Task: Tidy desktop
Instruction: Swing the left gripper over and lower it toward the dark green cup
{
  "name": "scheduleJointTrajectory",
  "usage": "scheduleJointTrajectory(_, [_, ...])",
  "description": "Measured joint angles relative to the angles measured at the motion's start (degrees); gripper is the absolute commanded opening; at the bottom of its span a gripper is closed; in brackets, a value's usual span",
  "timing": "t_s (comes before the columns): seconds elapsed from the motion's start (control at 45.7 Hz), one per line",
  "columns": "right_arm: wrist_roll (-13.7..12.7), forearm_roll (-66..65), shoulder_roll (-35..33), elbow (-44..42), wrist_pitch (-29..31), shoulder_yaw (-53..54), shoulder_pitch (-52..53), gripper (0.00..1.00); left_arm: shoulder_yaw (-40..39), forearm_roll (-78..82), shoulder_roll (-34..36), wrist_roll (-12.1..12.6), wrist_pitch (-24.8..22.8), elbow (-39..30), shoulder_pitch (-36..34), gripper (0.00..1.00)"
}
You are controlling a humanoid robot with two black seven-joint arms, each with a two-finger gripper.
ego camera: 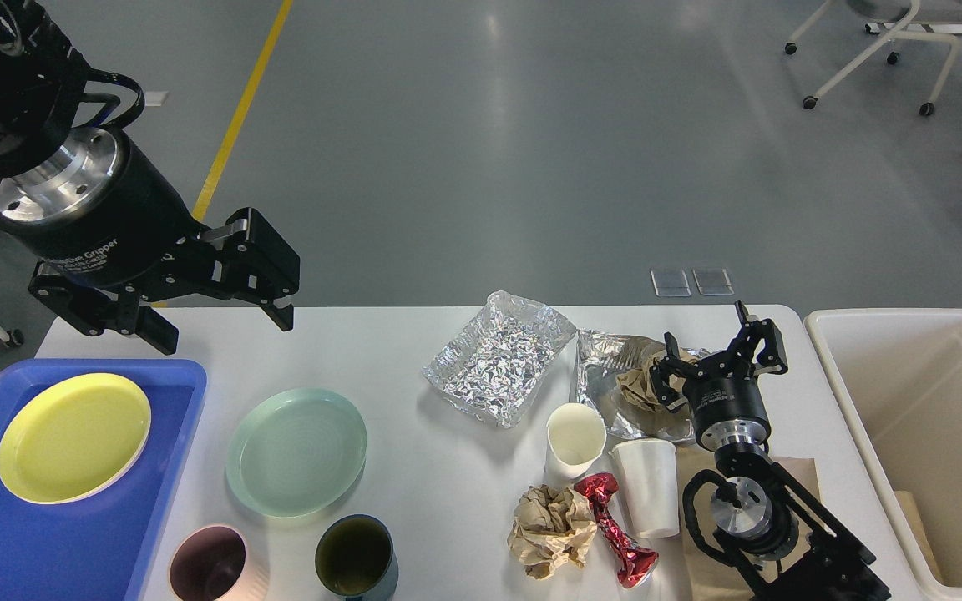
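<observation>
Desktop (448, 492) fills the lower frame, white, cluttered in two groups. Dishes left: yellow plate (73, 437) already in the blue tray (47, 542); green plate (296, 452) and two cups (207, 564) (356, 557) on bare table beside it, probably waiting for the tray. Rubbish right, nearer the cream bin (915, 434): two foil trays (498, 357) (615, 392), two paper cups (574, 436) (648, 487), a paper wad (552, 529), red wrapper (615, 527). That split likely sets each arm's share.

Left gripper (218, 321) hangs above the table's far left corner, fingers spread, holding nothing. Right gripper (719, 355) hovers well above the table, pointing nearly level towards the second foil tray, fingers apart short of a brown paper ball (640, 388); not gripping it, as far as can be seen.

Room: wide bare strip between green plate and first foil tray, good for passing. Right side is tight; the cups stand close beside the right arm. Bin touches or nearly touches the right table edge, so the carry there is short. Front cups stand near the near edge, a knock-off risk.
</observation>
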Motion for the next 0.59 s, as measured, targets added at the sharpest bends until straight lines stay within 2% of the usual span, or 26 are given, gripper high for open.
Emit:
scheduleJointTrajectory(0.153, [0.00, 0.00, 0.00, 0.00, 0.00, 0.00, 0.00, 1.00, -2.23, 3.36, 1.42, 0.73, 0.59, -0.03, 2.86, 0.96])
scheduleJointTrajectory(0.35, [0.01, 0.00, 0.00, 0.00, 0.00, 0.00, 0.00, 1.00, -6.27, 10.08, 2.47, 0.90, 1.88, -0.07, 10.75, 0.94])
scheduleJointTrajectory(0.591, [0.03, 0.00, 0.00, 0.00, 0.00, 0.00, 0.00, 1.00, -13.17, 19.13, 1.53, 0.97, 12.03, 0.06, 26.97, 0.93])
